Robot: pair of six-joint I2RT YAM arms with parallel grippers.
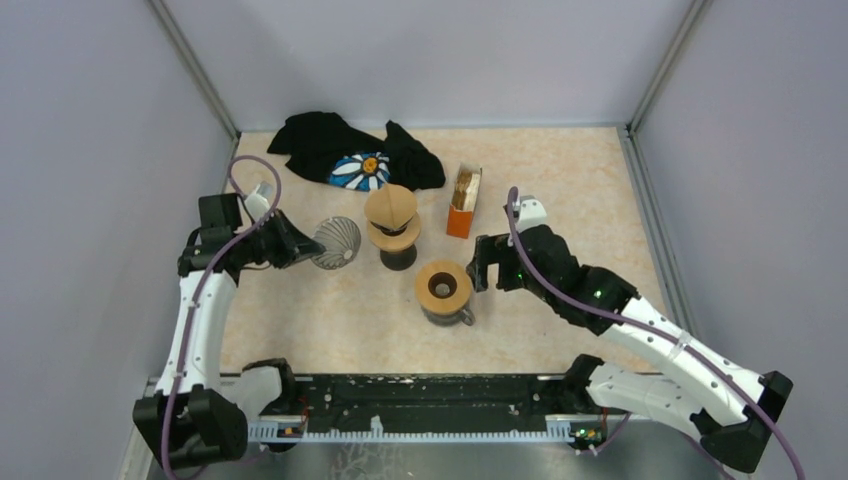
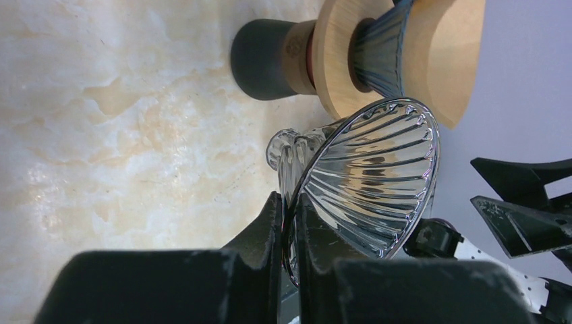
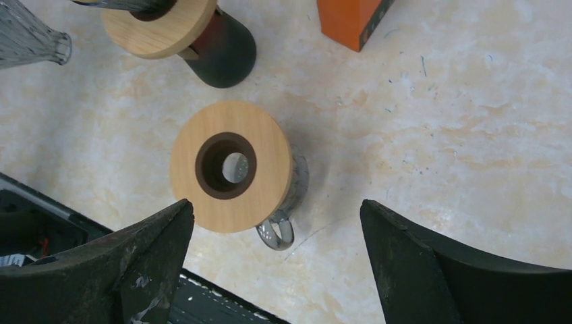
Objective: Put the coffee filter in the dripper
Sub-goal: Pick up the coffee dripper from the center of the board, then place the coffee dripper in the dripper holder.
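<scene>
Top view: the left gripper pinches the glass dripper just left of the stand, which carries a tan filter. The right gripper gapes beside the mug.

Left wrist: the jaws are narrow, clamping the dripper by its rim.

Right wrist: the fingers are spread wide, with the mug just ahead.

You see a beige marbled tabletop spreading beneath and between the right fingers. In the top view, plain lavender-grey wall panels enclose it on three sides, joined by grey metal corner posts. Behind the fingers runs a black front rail.
</scene>
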